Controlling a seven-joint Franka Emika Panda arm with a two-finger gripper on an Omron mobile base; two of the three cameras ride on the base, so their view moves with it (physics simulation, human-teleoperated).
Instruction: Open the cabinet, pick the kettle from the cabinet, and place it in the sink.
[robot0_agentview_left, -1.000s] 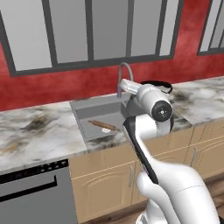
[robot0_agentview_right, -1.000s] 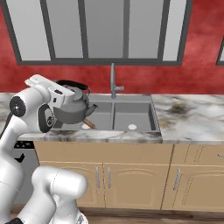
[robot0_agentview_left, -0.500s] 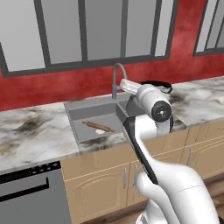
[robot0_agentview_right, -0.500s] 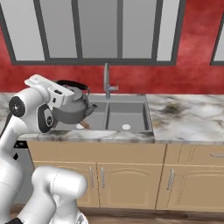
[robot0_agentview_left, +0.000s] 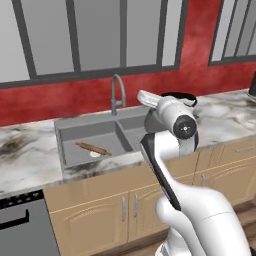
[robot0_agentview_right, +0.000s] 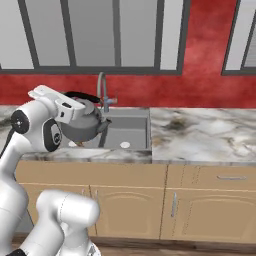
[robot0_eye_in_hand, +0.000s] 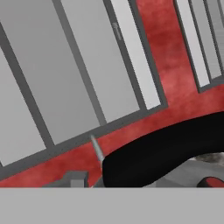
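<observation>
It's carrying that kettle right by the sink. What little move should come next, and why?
Probably carry the kettle a little further over the sink and lower it. The gripper holds it by its black handle above the counter's front edge, not yet above a basin; a rolling pin lies in one basin.

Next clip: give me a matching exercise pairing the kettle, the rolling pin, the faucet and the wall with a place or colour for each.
Things:
1. kettle
2. rolling pin
3. faucet
4. wall

Places or colours:
A. lying in the sink's left basin
B. red
C. held up in the air at the gripper
D. standing behind the sink

Pairs: 1-C, 2-A, 3-D, 4-B
</observation>
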